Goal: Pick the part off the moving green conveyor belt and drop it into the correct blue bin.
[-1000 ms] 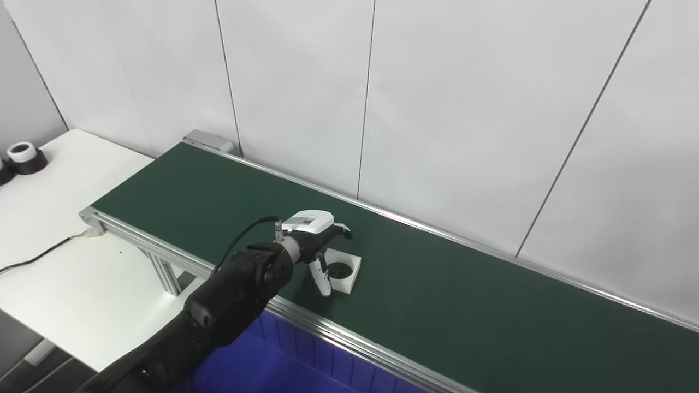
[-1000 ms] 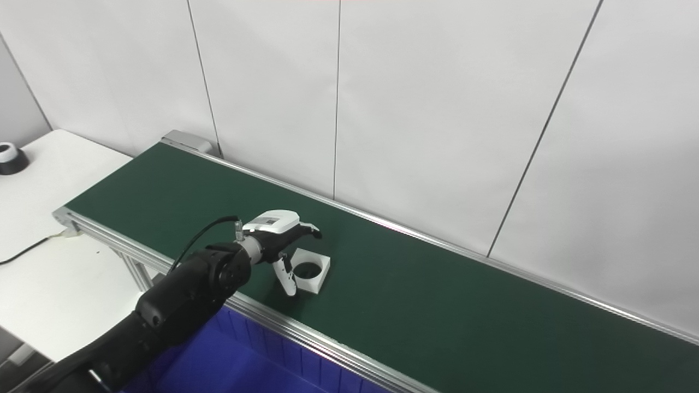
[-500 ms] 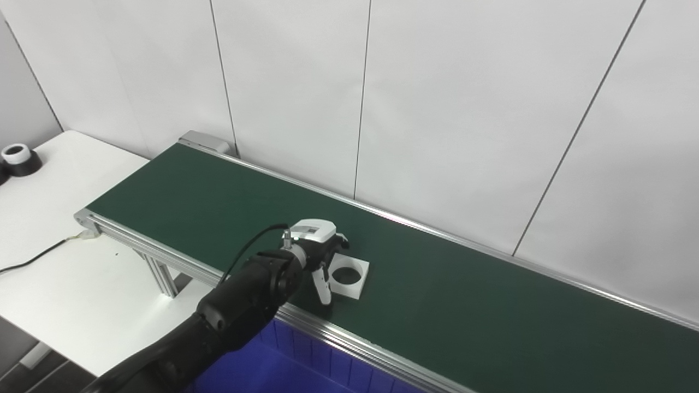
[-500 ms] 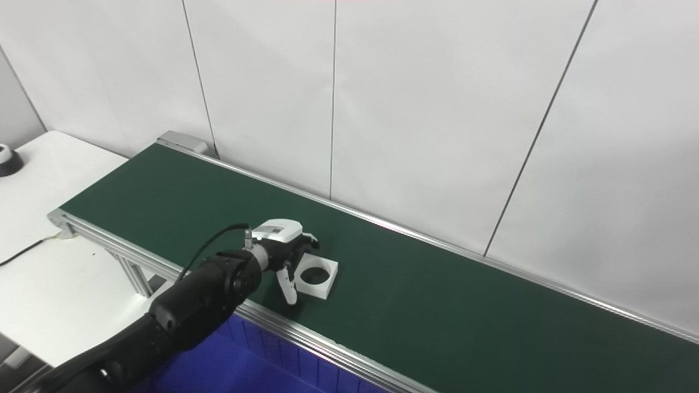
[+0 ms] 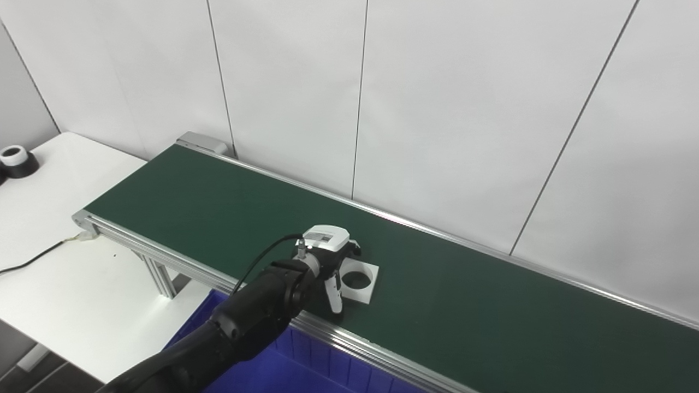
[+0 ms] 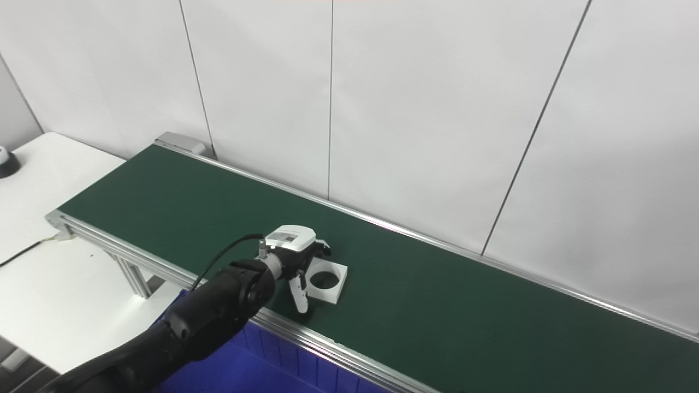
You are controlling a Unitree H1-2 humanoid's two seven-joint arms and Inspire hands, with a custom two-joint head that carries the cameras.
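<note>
White wall panels back the scene; notes run near to far, placed off the green conveyor belt (image 5: 229, 213).

Nearest, below the belt's near rail: blue bin (image 5: 262, 371), only partly in frame, nothing visible in the part shown.

Left arm crosses the near rail. Left robot hand (image 5: 331, 261) sits on the belt at the part's near-left corner, one white finger (image 5: 333, 292) pointing down beside it, the others apparently curled at its edge. The grip has not closed yet. Right robot hand out of frame.

Part (image 5: 357, 281): flat white square with a round hole, lying flat on the belt near the near rail.

Progress, as judged: reach made, grasp not yet made; lift, carry and drop into the bin all remain.

Left of the belt: white worktop (image 5: 49, 207) with black cable (image 5: 27, 261) and tape roll (image 5: 16, 161).

Writing: a small label on the hand's back, too small to read.
</note>
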